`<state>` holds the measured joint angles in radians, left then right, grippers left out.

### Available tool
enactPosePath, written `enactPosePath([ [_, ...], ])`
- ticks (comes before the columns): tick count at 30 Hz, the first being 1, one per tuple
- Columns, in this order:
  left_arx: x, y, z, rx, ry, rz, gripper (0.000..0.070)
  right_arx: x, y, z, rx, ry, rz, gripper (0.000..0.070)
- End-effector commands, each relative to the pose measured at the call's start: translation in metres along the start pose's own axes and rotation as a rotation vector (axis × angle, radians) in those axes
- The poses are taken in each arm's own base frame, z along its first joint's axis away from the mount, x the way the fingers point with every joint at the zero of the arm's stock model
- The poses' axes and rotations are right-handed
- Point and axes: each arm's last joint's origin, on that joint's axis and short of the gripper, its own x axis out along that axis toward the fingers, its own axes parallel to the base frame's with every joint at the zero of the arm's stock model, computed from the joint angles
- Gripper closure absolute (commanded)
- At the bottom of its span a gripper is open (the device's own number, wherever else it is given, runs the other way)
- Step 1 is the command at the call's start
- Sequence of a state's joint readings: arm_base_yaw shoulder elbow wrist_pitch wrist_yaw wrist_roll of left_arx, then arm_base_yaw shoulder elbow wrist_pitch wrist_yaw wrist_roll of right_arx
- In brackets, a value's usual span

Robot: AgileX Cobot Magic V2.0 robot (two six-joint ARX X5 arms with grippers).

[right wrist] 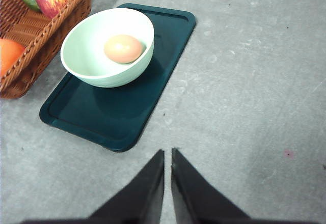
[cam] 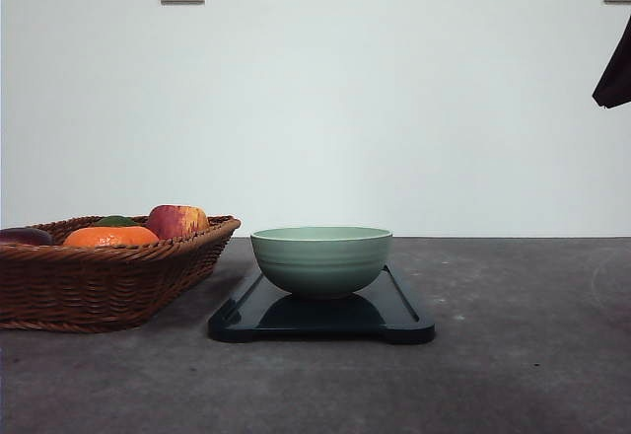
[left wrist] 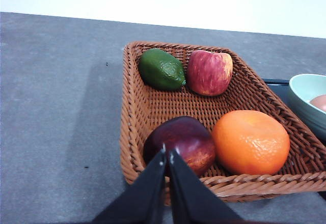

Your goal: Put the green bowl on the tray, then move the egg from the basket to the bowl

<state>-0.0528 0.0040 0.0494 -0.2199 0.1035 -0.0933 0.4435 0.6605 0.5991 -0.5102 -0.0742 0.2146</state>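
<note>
The green bowl (cam: pixel 321 258) stands upright on the dark tray (cam: pixel 394 321), to the right of the wicker basket (cam: pixel 94 291). In the right wrist view the egg (right wrist: pixel 123 48) lies inside the bowl (right wrist: pixel 86 56) on the tray (right wrist: pixel 117 112). A sliver of the egg (left wrist: pixel 320 102) also shows in the bowl (left wrist: pixel 305 94) at the edge of the left wrist view. My left gripper (left wrist: pixel 167 155) is shut with nothing in it, hovering in front of the basket (left wrist: pixel 140 107). Over bare table beside the tray, my right gripper (right wrist: pixel 167 155) is shut and holds nothing.
The basket holds a red-yellow apple (left wrist: pixel 209 72), a green lime-like fruit (left wrist: pixel 161 69), an orange (left wrist: pixel 250 141) and a dark red fruit (left wrist: pixel 181 141). Grey tabletop (right wrist: pixel 244 81) stretches to the right of the tray. A white wall stands behind the table.
</note>
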Motion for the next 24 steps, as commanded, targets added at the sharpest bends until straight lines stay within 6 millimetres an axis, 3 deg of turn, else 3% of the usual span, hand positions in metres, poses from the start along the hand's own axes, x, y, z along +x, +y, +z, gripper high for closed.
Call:
enactPosePath([
  [1, 0.002, 0.001, -0.007, 0.007, 0.028, 0.005, 0.07, 0.0, 0.001, 0.002, 0.002, -0.013, 0.005, 0.0684],
  [7, 0.002, 0.001, -0.007, 0.007, 0.028, 0.005, 0.07, 0.0, 0.001, 0.002, -0.022, -0.01, 0.0, 0.0684],
  [13, 0.002, 0.001, -0.007, 0.007, 0.028, 0.005, 0.07, -0.004, -0.009, -0.004, -0.154, -0.109, -0.192, 0.0684],
  [24, 0.002, 0.001, -0.007, 0.007, 0.028, 0.005, 0.07, 0.0, -0.048, -0.071, -0.105, -0.376, -0.398, 0.0684],
])
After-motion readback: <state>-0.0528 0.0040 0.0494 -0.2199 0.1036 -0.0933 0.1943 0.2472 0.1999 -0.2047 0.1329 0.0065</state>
